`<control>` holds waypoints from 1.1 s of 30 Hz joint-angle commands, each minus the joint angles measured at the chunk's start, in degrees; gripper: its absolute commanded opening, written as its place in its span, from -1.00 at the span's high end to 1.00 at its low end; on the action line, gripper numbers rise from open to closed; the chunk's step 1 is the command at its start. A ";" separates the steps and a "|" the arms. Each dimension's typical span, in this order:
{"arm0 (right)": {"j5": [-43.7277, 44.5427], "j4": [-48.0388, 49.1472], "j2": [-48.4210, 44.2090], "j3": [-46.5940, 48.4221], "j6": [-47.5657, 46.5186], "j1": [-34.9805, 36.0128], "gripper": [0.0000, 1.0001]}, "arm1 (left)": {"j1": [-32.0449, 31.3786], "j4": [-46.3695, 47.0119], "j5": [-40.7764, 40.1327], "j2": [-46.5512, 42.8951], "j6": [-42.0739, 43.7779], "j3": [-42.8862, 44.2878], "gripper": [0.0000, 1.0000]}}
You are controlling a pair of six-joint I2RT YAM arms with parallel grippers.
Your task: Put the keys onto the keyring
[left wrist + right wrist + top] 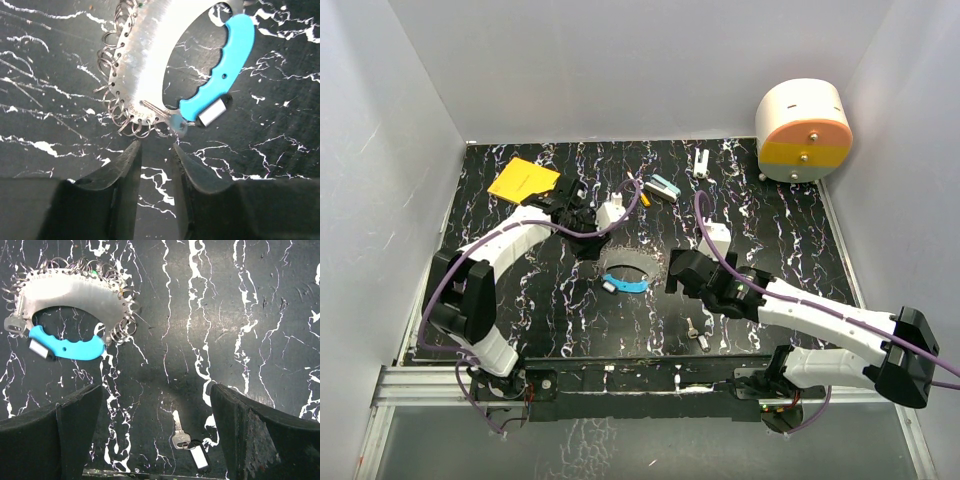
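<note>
The keyring is bright metal with smooth blue plastic, lying on a smooth black marbled table.

- Bare table right of keyring: wide open passage.
- Loose key lies well apart, clear all round.
- Small rings crowd just ahead of left gripper.

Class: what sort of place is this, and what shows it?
Probably a robotics lab test cell: left arm and right arm mounted at a black marbled table, plain white walls boxing it in.
</note>
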 commanded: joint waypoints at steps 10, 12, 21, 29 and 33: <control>0.03 4.30 -4.17 0.56 -2.78 0.09 -0.97 | 4.96 -2.01 1.33 -10.12 -3.59 -1.21 -0.14; 0.23 4.37 -4.29 0.47 -2.88 0.08 -0.97 | 6.22 -1.31 0.97 -11.99 -4.60 -1.69 -0.16; 1.03 6.03 -4.79 -0.05 -3.36 0.11 -0.97 | 13.67 5.22 3.04 -19.29 -14.67 -2.69 -0.94; 0.41 6.67 -3.67 0.28 -5.06 0.09 -0.97 | 20.04 8.38 4.76 -22.34 -18.45 -6.09 -0.94; -0.02 7.68 -4.14 -0.35 -5.34 0.07 -0.97 | 21.36 8.61 5.47 -22.69 -18.85 -6.48 -0.94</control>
